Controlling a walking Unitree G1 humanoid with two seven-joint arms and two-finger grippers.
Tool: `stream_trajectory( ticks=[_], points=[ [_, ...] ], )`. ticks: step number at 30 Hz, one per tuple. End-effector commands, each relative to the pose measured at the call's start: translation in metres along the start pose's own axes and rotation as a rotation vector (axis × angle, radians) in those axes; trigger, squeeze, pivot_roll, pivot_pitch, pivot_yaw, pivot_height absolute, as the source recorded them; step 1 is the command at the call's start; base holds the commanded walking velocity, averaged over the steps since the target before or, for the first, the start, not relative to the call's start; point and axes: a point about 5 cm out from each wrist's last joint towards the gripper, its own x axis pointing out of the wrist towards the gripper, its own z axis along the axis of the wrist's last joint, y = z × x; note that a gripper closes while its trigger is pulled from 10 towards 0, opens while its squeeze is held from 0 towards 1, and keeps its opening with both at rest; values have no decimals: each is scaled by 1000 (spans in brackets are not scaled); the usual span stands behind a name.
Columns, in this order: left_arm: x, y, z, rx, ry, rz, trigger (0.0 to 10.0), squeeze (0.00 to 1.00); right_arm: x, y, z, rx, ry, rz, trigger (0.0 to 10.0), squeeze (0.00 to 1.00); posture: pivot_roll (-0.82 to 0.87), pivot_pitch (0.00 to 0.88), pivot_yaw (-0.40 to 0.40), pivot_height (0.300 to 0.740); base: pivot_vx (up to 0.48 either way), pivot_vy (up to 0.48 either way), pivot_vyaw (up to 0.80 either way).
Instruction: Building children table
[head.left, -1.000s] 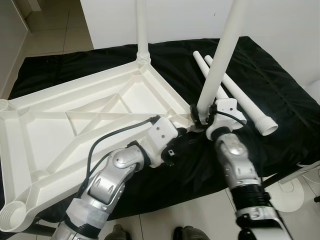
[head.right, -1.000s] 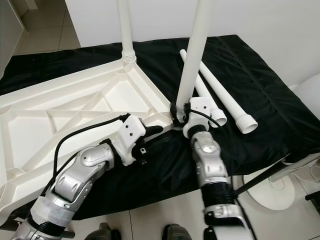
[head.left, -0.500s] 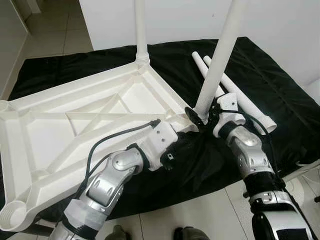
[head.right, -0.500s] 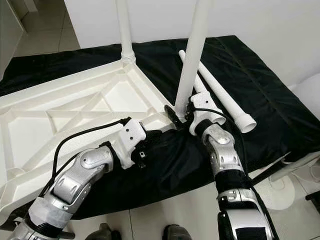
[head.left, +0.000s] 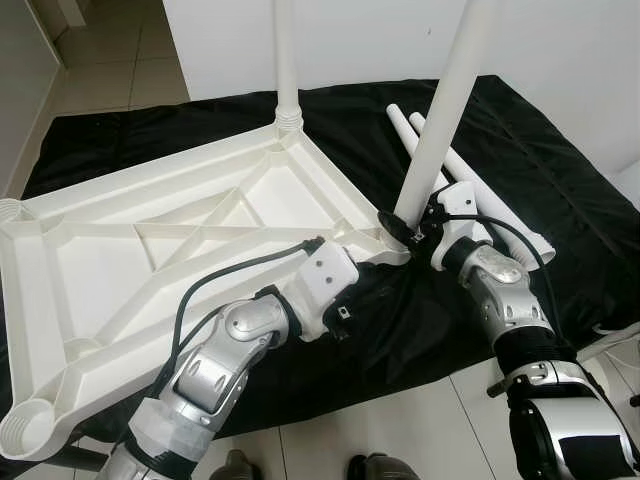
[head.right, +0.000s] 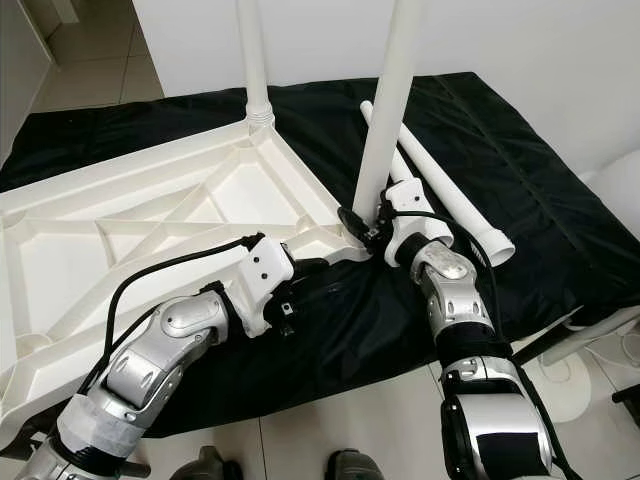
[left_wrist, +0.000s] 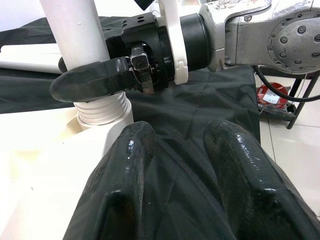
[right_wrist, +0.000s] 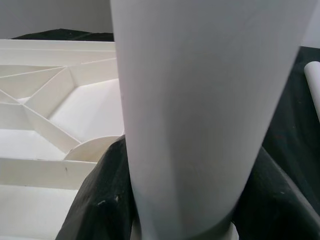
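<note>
the right gripper (head.left: 404, 226), mid-frame, stays clamped on the leg (head.left: 440, 120) but has rotated, likely screwing it into the tabletop (head.left: 150, 250). left gripper (left_wrist: 180, 165), fingers apart, rests nearby.

Light: bright, even, diffuse.
Shadows: soft.
Glare: sheen on left gripper fingers (left_wrist: 125, 165).
Focus: head views sharp; wrist foregrounds slightly soft.

Right gripper (head.right: 362, 226), black fingers clamped round upright white plastic leg (head.right: 388, 115). Left gripper (head.right: 318, 272) low, fingers parted, both silver arms bent inward.
</note>
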Motion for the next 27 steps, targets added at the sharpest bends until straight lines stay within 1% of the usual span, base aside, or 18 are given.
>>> stream_trajectory(
  ticks=[1,2,3,6,7,8,9,10,12,13,15,16,17,18,22,23,26,27],
  points=[
    [2,-4,2,-7,-5,-55,10000,0,-5,1,-15,26,63,5,0,0,-76,57,18,740,0,0,0],
    [2,-4,2,-7,-5,-55,10000,0,-5,1,-15,26,63,5,0,0,-76,57,18,740,0,0,0],
    [2,-4,2,-7,-5,-55,10000,0,-5,1,-15,37,61,-10,10000,0,-77,60,20,740,0,0,0],
    [2,-4,3,-6,-6,-54,10000,0,-5,0,-14,46,52,-40,10000,0,-78,63,23,740,0,0,0],
    [1,-3,2,-4,-4,-54,10000,0,-3,-6,-11,51,35,-151,10000,0,-78,64,22,740,0,0,0],
    [1,-3,2,-4,-4,-54,10000,0,-3,-6,-11,51,35,-151,10000,0,-78,64,22,740,0,0,0],
    [1,-3,3,-4,-5,-52,10000,0,-2,-8,-11,75,25,-213,10000,0,-77,66,21,740,0,0,0],
    [1,-3,3,-4,-5,-52,10000,0,-2,-8,-11,75,25,-213,10000,0,-77,66,21,740,0,0,0],
    [2,-2,3,-4,-4,-49,10000,0,-1,-7,-13,98,28,-296,10000,0,-77,66,21,740,0,0,0],
    [2,-2,3,-5,-5,-46,10000,0,0,-1,-15,132,30,-339,10000,0,-78,69,19,740,0,0,0],
    [2,-2,3,-5,-5,-46,10000,0,0,-1,-15,132,30,-339,10000,0,-78,69,19,740,0,0,0],
    [2,-2,3,-6,-5,-45,10000,0,1,3,-17,158,31,-372,10000,0,-80,70,18,740,0,0,0],
    [2,-3,3,-9,-7,-44,10000,0,1,11,-20,181,34,-457,10000,0,-82,69,17,740,0,0,0],
    [2,-4,3,-8,-6,-45,10000,0,1,13,-21,179,35,-504,10000,0,-82,68,15,740,0,0,0],
    [2,-5,3,-10,-7,-47,10000,0,-1,20,-21,179,35,-608,10000,0,-83,66,14,740,0,0,0],
    [2,-5,2,-10,-7,-48,10000,0,-1,25,-20,174,34,-652,10000,0,-83,64,13,740,0,0,0],
    [2,-5,2,-10,-7,-49,10000,0,-1,30,-19,161,36,-692,10000,0,-83,64,13,740,0,0,0],
    [3,-5,3,-10,-8,-50,10000,0,0,37,-18,162,33,-721,10000,0,-83,63,14,740,0,0,0]
  ],
)
